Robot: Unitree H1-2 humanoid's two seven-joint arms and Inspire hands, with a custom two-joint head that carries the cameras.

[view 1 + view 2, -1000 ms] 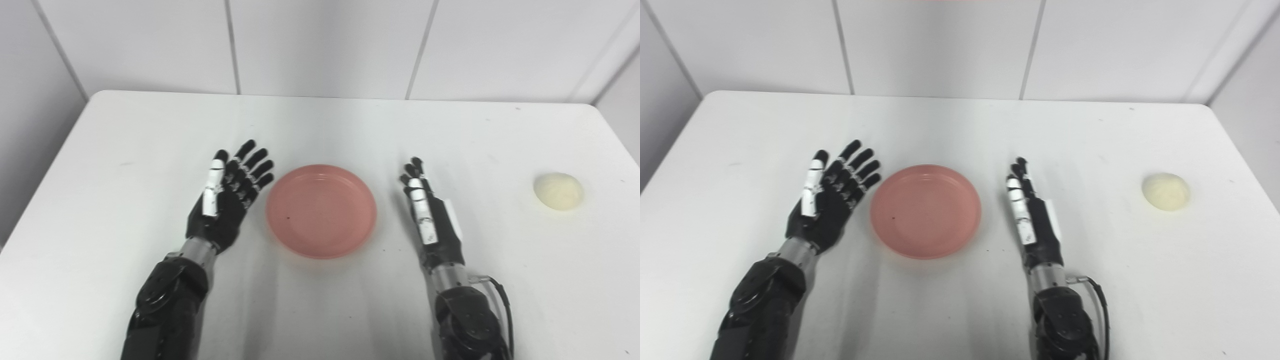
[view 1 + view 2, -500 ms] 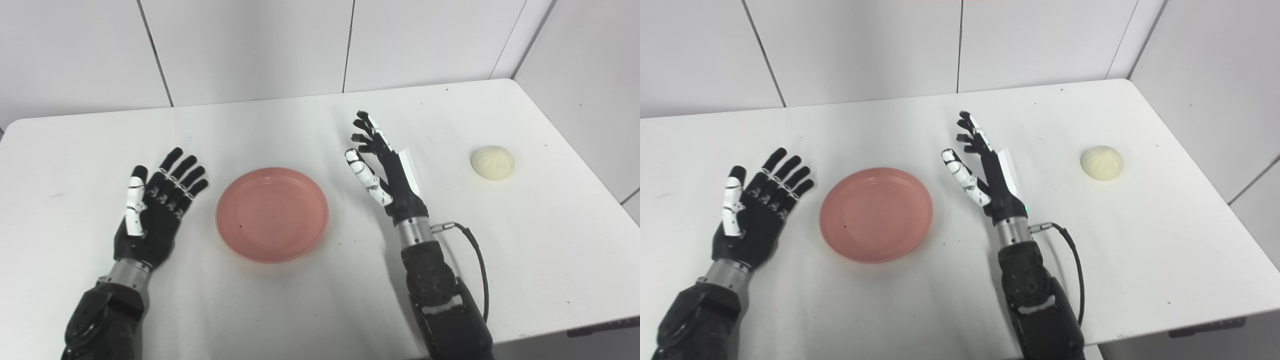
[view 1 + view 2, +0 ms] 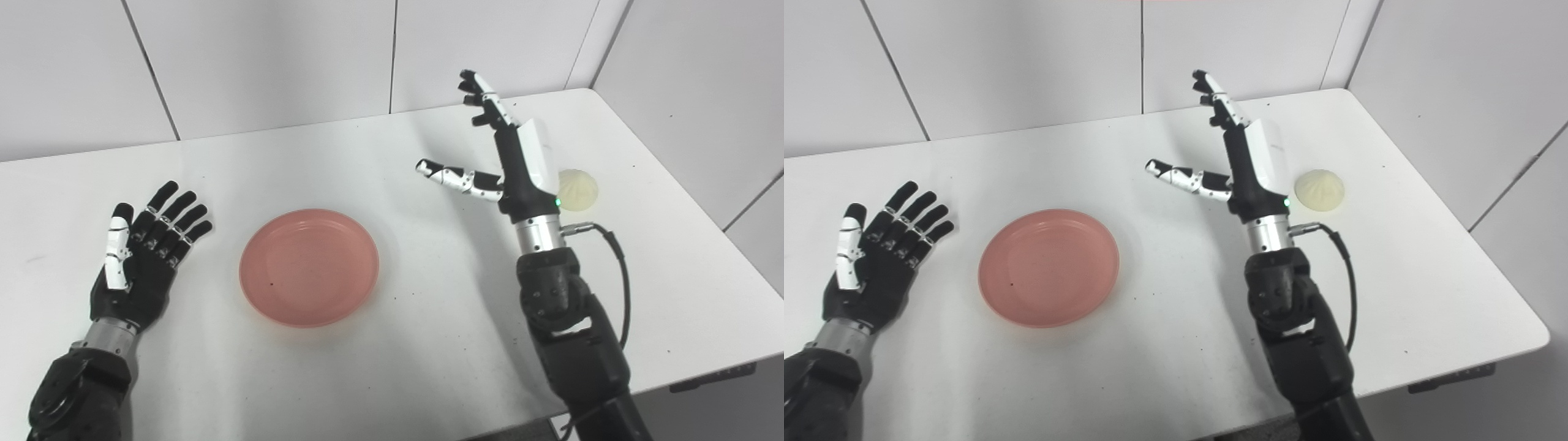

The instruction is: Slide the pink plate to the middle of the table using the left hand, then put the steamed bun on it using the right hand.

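Note:
The pink plate (image 3: 309,267) lies flat on the white table (image 3: 380,343), with nothing on it. To its left my left hand (image 3: 142,257) rests palm up, open, a short gap away from the plate's rim. A pale steamed bun (image 3: 1320,190) sits near the table's right side. My right hand (image 3: 1240,162) is raised above the table just left of the bun, open, fingers pointing up and thumb spread toward the left. In the left eye view the hand partly covers the bun (image 3: 579,190).
White wall panels (image 3: 275,55) stand behind the table, and another wall (image 3: 1458,92) closes in at the right. The table's right edge is close to the bun's side. A black cable (image 3: 1344,275) hangs off my right forearm.
My right hand has lifted and travelled right and away, now beside the bun with its thumb spread wide. The camera has turned right. The left hand has moved a little left, away from the plate, which keeps its place.

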